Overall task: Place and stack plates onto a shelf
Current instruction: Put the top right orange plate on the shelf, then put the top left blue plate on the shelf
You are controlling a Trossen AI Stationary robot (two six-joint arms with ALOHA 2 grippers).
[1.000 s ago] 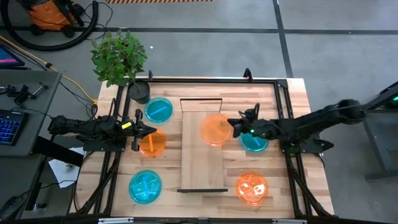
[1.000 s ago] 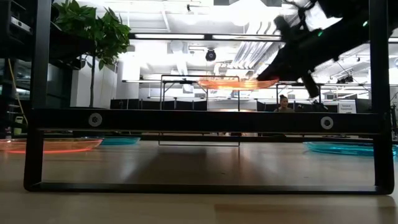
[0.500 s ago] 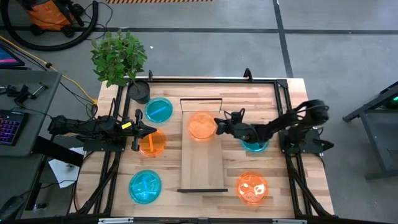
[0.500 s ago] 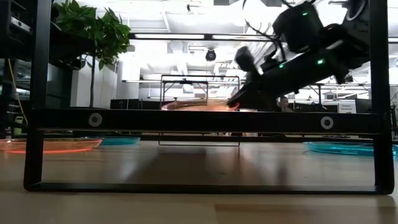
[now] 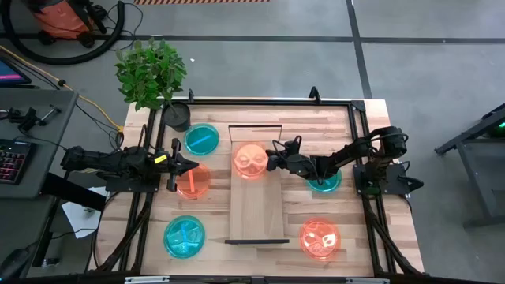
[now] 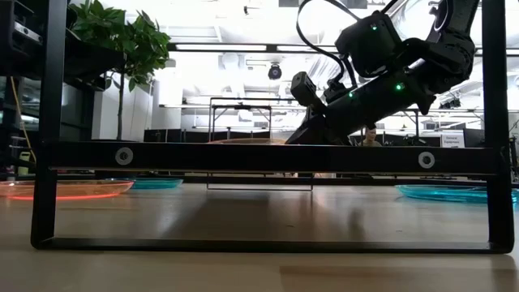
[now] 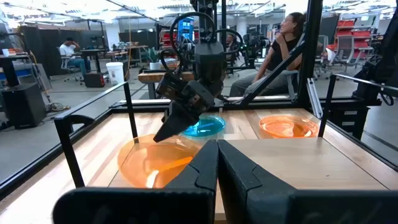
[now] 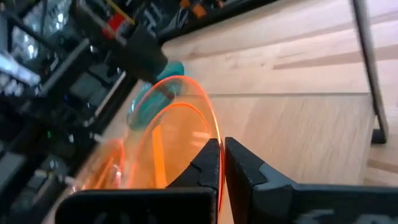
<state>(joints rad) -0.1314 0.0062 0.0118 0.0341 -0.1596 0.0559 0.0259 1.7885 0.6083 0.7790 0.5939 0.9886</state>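
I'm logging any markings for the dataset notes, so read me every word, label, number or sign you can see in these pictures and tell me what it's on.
No text reads in any view.
White sign in the room behind the table, low view: lettering too small to read.
The orange plate in the right claw, the shelf and the plant pot: no markings visible.
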